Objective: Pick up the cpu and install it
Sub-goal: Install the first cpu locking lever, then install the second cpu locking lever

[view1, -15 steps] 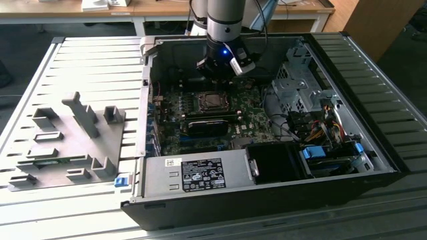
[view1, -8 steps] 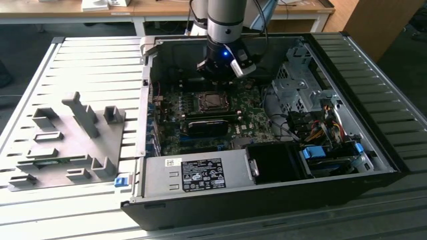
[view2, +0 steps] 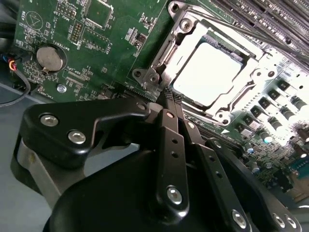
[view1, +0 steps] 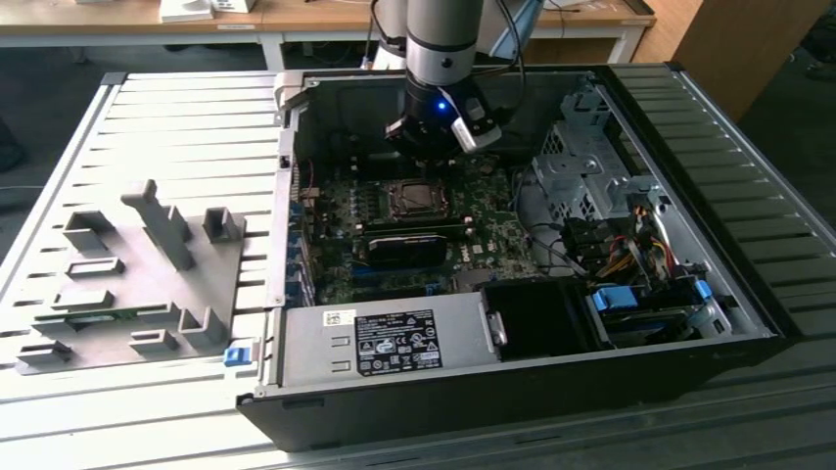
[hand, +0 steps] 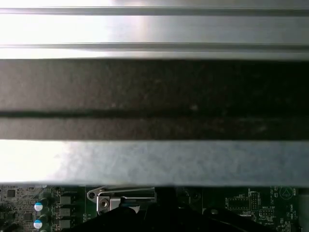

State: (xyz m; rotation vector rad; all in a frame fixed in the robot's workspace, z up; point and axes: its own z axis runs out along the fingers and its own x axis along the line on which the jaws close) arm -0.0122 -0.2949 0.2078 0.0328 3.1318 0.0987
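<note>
In the second wrist view I see the cpu (view2: 207,72) seated in its socket (view2: 166,48), and my fingers (view2: 170,104) pinched together, empty (apparently). In the exterior view the arm hangs vertical above the motherboard (view1: 490,225).

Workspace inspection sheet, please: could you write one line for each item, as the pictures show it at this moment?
Surface: slatted metal table carries an open computer case lying on its side.
Job's things: the cpu sits inside the metal-framed socket on the motherboard; its silvery top is exposed.
Clutter: grey fixture block on the table at the exterior view's left; power supply and drive cage in the case.
Grippers: gripper hangs over the motherboard just beside the socket, fingers together, holding nothing.
Cables: coloured wire bundle inside the case, at the exterior view's right.
Surroundings: wooden desk behind the table.
</note>
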